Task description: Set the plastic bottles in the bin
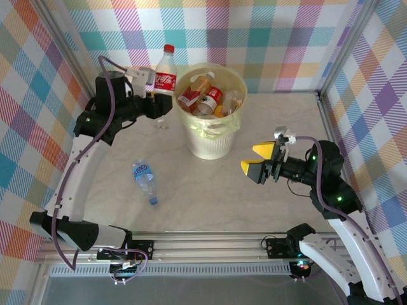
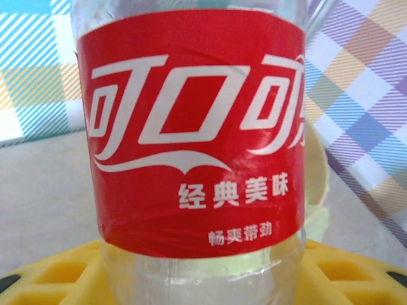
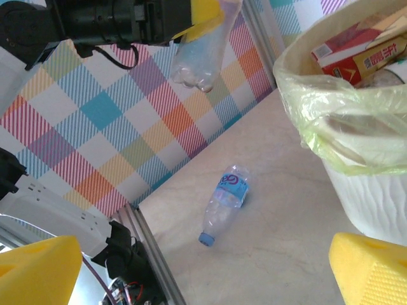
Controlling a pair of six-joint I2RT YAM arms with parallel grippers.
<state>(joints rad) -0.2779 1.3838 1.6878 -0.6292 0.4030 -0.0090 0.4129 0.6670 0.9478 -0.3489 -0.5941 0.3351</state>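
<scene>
— Two sides of the bin (image 1: 210,145): how much room on each?
— Right of it, the counter (image 1: 280,210) lies bare out to the plaid wall (image 1: 375,114). The right pincer (image 1: 259,160) hangs there, yellow fingers spread wide, holding nothing. Left of it and nearer the front rail (image 1: 216,242), one blue-label bottle (image 1: 144,180) lies on its side, apart from everything.
— And the surface?
— Pale and marbled, with plaid on three sides.
— The left pincer (image 1: 154,96)?
— Clamped on a red-label bottle (image 1: 166,76). It's upright, red cap up, lifted off the counter just left of the bin's rim.
— What's inside the bin?
— A yellow-green liner (image 1: 213,125) folded over the rim, and a heap of bottles (image 1: 205,95), red-labelled and orange ones, piled near the top.
</scene>
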